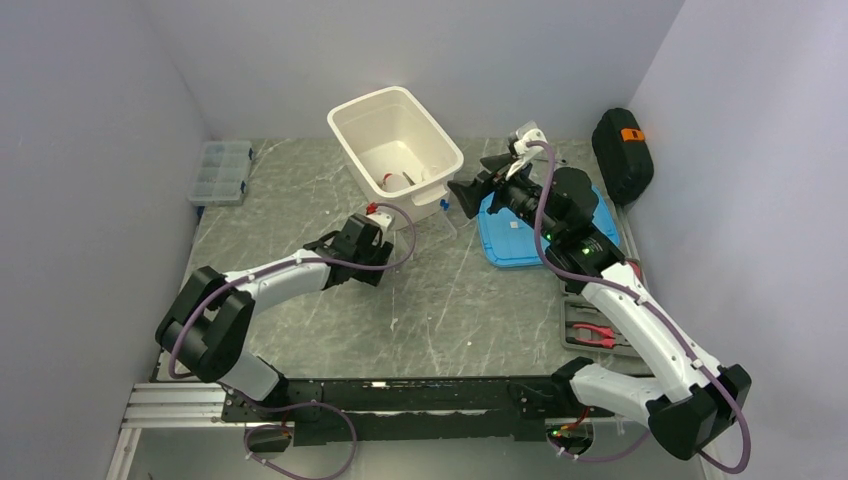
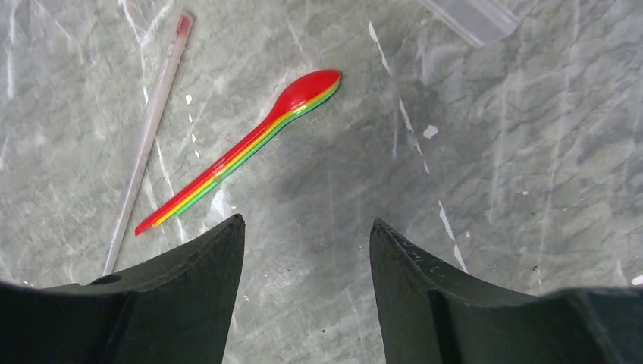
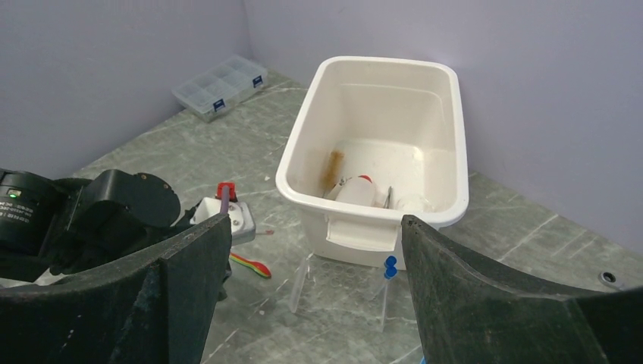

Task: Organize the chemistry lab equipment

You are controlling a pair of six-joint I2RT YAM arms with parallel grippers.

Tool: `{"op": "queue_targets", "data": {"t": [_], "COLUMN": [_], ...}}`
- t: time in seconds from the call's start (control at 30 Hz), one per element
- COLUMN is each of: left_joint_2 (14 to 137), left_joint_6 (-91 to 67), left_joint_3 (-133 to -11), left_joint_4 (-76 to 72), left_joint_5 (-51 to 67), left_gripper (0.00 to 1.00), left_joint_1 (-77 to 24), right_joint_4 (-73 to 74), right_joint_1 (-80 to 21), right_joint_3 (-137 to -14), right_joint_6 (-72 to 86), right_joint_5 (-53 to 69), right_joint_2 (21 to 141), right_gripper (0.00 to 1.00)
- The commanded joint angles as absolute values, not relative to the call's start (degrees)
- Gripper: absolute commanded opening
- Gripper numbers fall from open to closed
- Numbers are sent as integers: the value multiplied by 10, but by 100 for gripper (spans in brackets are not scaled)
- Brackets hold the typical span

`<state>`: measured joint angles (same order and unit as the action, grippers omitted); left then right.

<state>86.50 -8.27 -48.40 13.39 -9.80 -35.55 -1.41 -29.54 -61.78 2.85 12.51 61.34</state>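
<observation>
Left gripper beside stacked coloured spoons — jaws apart, empty.
Right gripper likewise parted. Risk — flat spoons could skid, knocking the thin tube alongside.

Pale lavender walls on three sides, grey-green marbled tabletop, soft even light

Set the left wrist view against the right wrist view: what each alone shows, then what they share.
Left wrist only: most of the length of a thin red-tipped stick. Right wrist only: the open right gripper, the white bin, the organizer box, a blue-capped vial. Both: the left gripper, the stacked spoons and the marble table.
</observation>
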Motion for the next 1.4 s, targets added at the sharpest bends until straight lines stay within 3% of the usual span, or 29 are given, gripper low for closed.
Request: {"op": "queue_targets", "data": {"t": [0.0,0.3,1.03,1.37], "left_joint_2": [858,935,1025,1007], "left_joint_6": [-106,-77,-70,-42], "left_joint_3": [-470,-543,-598,-612], "left_joint_4": [88,100,90,94], "left_joint_5": [-111,-160,-101,-139], "left_gripper": [65,60,47,50], "left_joint_1": [-355,-354,-334,-332], "right_joint_4": [-38,-35,-38,-39], "right_joint_1": [-294,-294,-294,-293], "right_joint_3": [-613,-612,-612,-608], "right_joint_6": [34,34,37,40], "right_joint_5": [130,131,131,132], "right_joint_2": [592,590,596,599], "right_gripper": [85,85,85,85]}}
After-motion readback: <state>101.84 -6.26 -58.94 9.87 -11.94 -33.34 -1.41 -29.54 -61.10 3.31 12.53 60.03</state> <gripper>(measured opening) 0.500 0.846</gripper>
